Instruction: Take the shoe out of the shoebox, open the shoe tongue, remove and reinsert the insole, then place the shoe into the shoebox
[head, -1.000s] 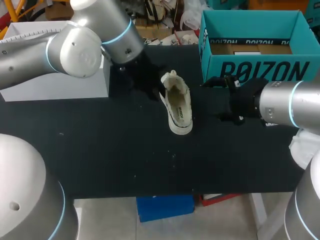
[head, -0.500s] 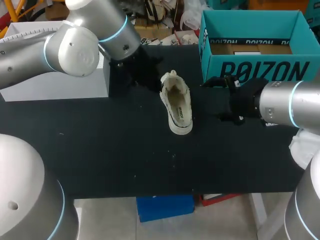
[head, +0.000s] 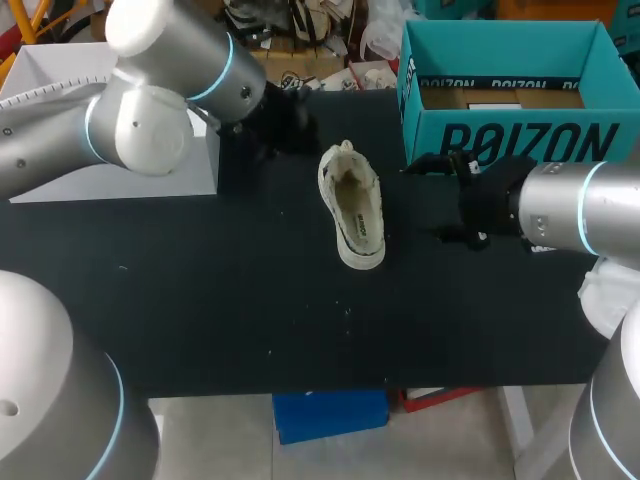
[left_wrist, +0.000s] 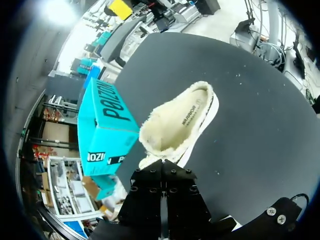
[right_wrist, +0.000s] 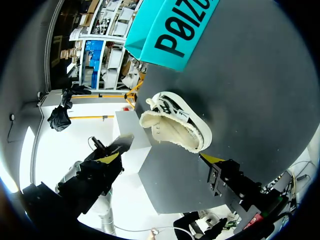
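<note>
A cream, fleece-lined shoe (head: 352, 205) lies on the black table (head: 200, 300), its opening facing up and its insole showing. My left gripper (head: 288, 122) hovers behind and to the left of the shoe, apart from it. In the left wrist view its dark fingers (left_wrist: 161, 172) are pressed together with nothing between them, and the shoe (left_wrist: 180, 120) lies just ahead. My right gripper (head: 434, 200) stands open to the right of the shoe, not touching it. Its yellow tips (right_wrist: 212, 159) frame the shoe (right_wrist: 175, 127). The teal shoebox (head: 510, 140) stands open at the back right.
A white box (head: 110, 150) sits at the back left under my left arm. The teal shoebox (left_wrist: 105, 130) stands close beyond the shoe. The near half of the table is bare black surface.
My left gripper has drawn back from the shoe's far end toward the back left, and its fingers have come fully together. The shoe and the right arm have stayed put.
</note>
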